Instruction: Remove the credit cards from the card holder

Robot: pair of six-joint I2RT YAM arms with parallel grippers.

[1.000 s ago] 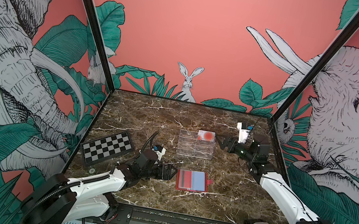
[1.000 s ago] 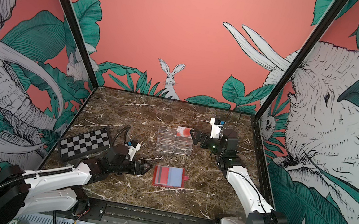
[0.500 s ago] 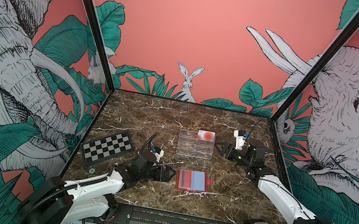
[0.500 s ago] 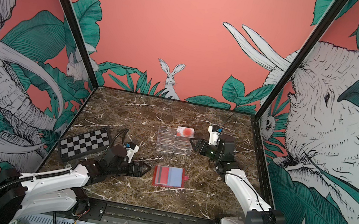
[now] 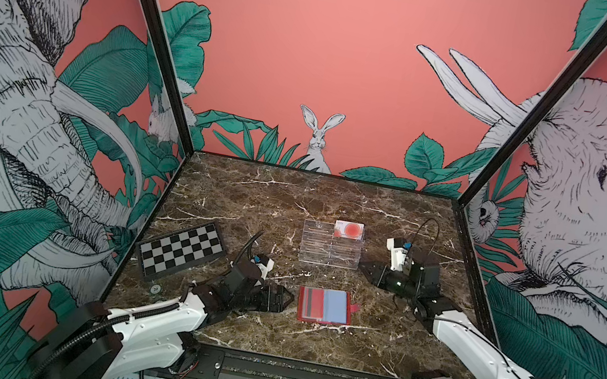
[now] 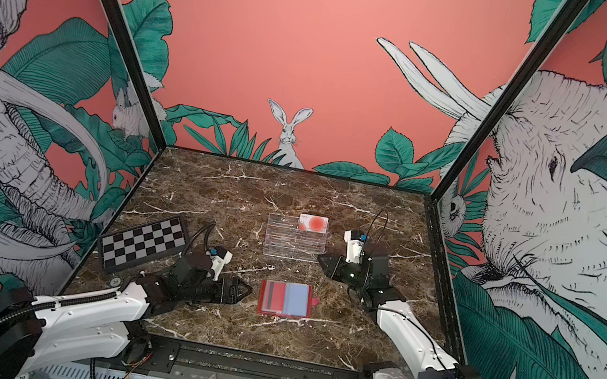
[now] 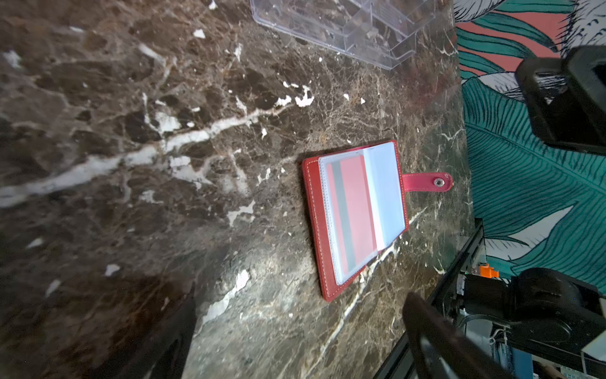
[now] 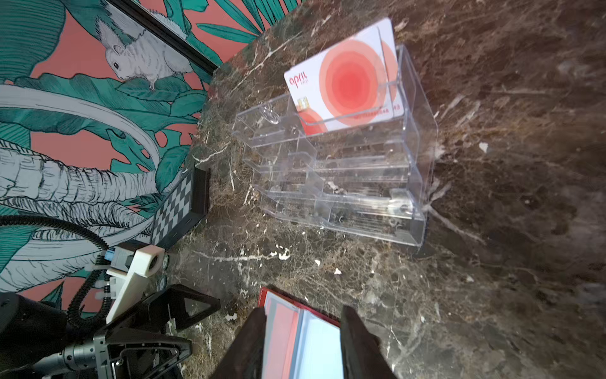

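The holder (image 7: 311, 210) lies open and flat on the table (image 5: 249, 198), near the front, between your two arms. It spreads side to side in both top views, with the tab (image 5: 356, 305) pointing toward the right arm's side. The red card (image 5: 311, 303) sits in the sleeve on the left arm's side and the blue card (image 5: 336, 305) in the sleeve beside it. Each card's long edge runs front to back. The white card (image 5: 348, 230) is already out, standing in the top tier of the stand (image 5: 328, 252) behind.

Your left gripper (image 5: 284, 301) is the nearer one. It sits low, just beside the holder's left edge, pointing straight across at it, with its jaws spread wide and empty. Your right gripper (image 5: 364, 267) hangs farther back, by the stand's front right corner. Its jaws stand partly apart with nothing between them.

I judge the red card is the left gripper's to reach. You cannot tell from here which end of the sleeves is open. Settle that first, since the pull must run along the cards' long axis.
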